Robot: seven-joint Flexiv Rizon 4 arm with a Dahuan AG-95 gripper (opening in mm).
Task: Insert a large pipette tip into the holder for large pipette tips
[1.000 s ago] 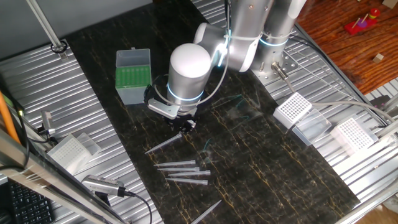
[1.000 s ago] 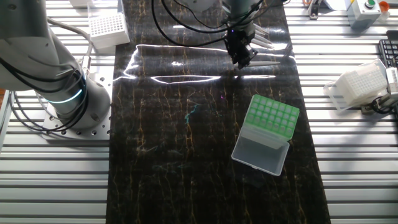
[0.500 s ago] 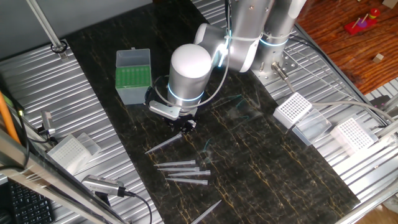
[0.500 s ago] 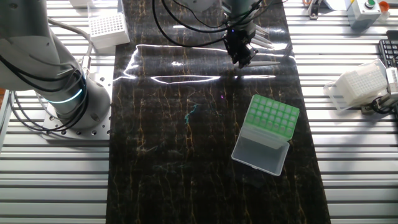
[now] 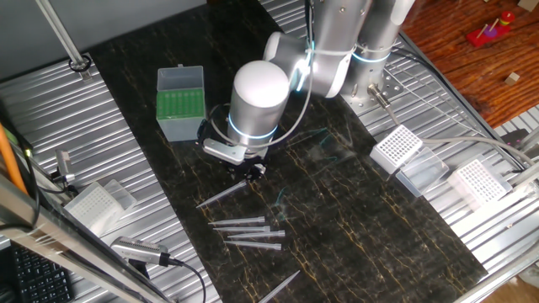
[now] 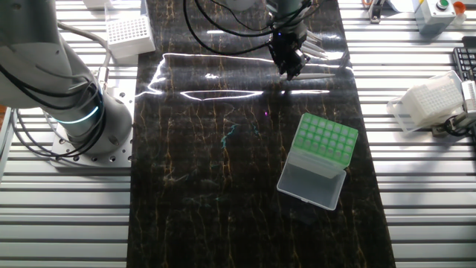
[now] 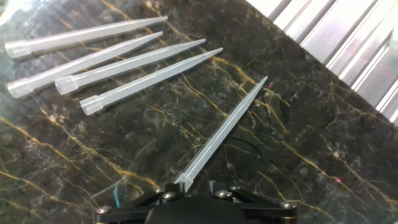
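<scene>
While its wide end sits at the gripper (image 7: 186, 190), the tip (image 7: 217, 134) shows as a long, translucent grey-white cone that narrows to a fine point aimed toward 1 o'clock in the hand view, lying low over the dark marbled table (image 5: 370, 219). Whether the fingers actually pinch it or how wide they stand I cannot tell, since only the black base of the hand shows there. Four spare tips (image 7: 106, 59) lie side by side at 10 o'clock from it, well apart. No writing or brand can be read anywhere. From one fixed view the arm (image 5: 253, 101) bends down with its wrist over the table's middle, the hand pointing down at the tip (image 5: 221, 194). At 10 o'clock of the wrist stands the holder (image 5: 179, 103), its green rack (image 6: 324, 139) uncovered and lid folded open.
</scene>
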